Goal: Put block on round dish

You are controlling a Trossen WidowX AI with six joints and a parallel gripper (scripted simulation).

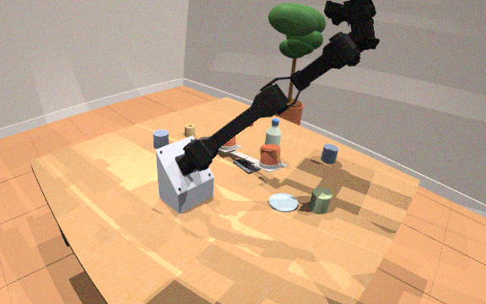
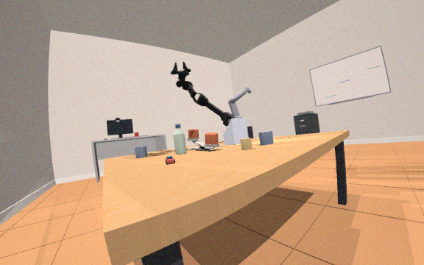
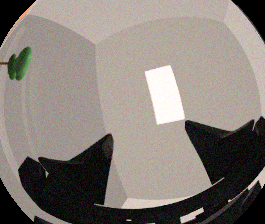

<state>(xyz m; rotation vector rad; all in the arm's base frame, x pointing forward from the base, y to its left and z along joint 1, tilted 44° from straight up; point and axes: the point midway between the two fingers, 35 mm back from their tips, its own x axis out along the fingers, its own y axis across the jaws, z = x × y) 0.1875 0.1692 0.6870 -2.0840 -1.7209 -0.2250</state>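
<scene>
Orange-red cups [image 1: 270, 154] [image 2: 211, 138], pale blue dish [image 1: 283, 203]

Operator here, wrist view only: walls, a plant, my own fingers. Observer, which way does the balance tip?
Observer: The exterior view shows the balance tilted, with the orange cup nearer that camera lower than the other orange cup.
Operator: So the lower one probably hides the block. Anything on the dish?
Observer: Nothing is on the round dish, per the top view.
Operator: What's next to it?
Observer: A green cylinder stands upright beside it.
</scene>
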